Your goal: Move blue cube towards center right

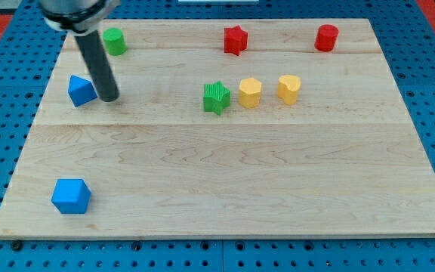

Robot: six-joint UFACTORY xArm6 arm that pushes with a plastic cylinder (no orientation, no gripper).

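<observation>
The blue cube (71,196) sits near the board's bottom left corner. My tip (109,98) rests on the board at the upper left, far above the cube. It is just to the right of a blue triangular block (81,91), close to it or touching it; I cannot tell which.
A green cylinder (114,41) stands at the top left, just to the right of the rod. A red star (235,40) and a red cylinder (326,38) lie along the top. A green star (216,97), a yellow hexagon (250,92) and a yellow heart (288,88) form a row at the centre. The wooden board (278,189) lies on a blue pegboard.
</observation>
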